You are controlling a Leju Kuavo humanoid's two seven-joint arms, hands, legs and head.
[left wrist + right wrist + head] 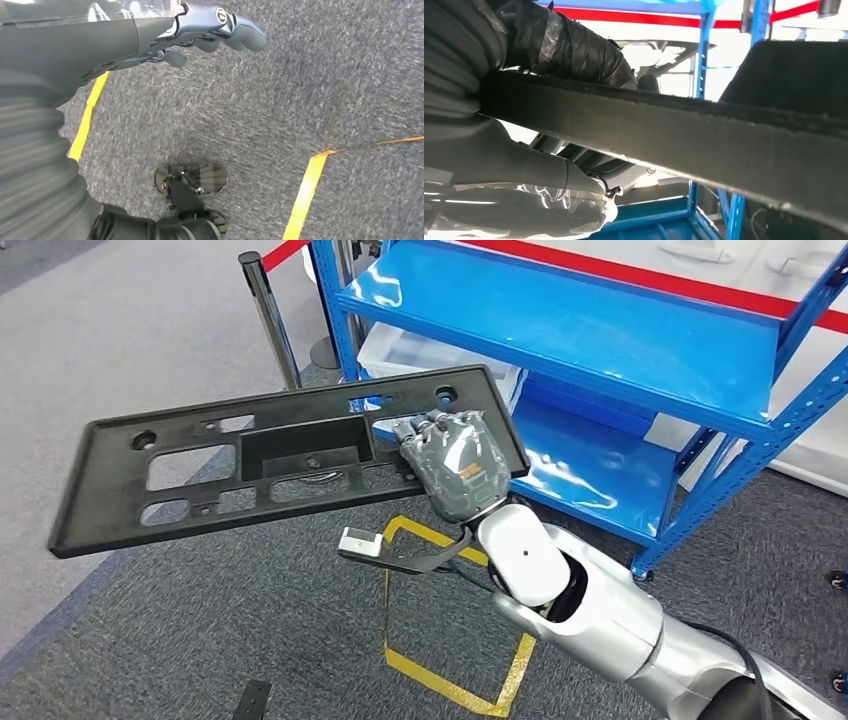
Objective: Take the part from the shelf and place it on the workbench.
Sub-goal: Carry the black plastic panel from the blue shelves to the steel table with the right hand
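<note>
The right hand [455, 462] grasps the black part [270, 455] clear of the blue shelf [600, 340]; left hand [200, 30] released; next, carry it to the bench

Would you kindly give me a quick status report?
Right hand grips black part, clear of blue shelf. Left hand hangs empty. Nothing blocking.

Floor: grey carpet [200, 630], paler grey strip at 10 o'clock. Yellow tape outline [455, 690] on carpet at 6 o'clock. Blue metal shelf rack [600, 350] at 1 o'clock, glossy shelves reflecting overhead light; clear plastic bin [400, 352] on lower level. Chrome stanchion post [272, 315] at 11 o'clock, red belt [285, 252] attached.
</note>
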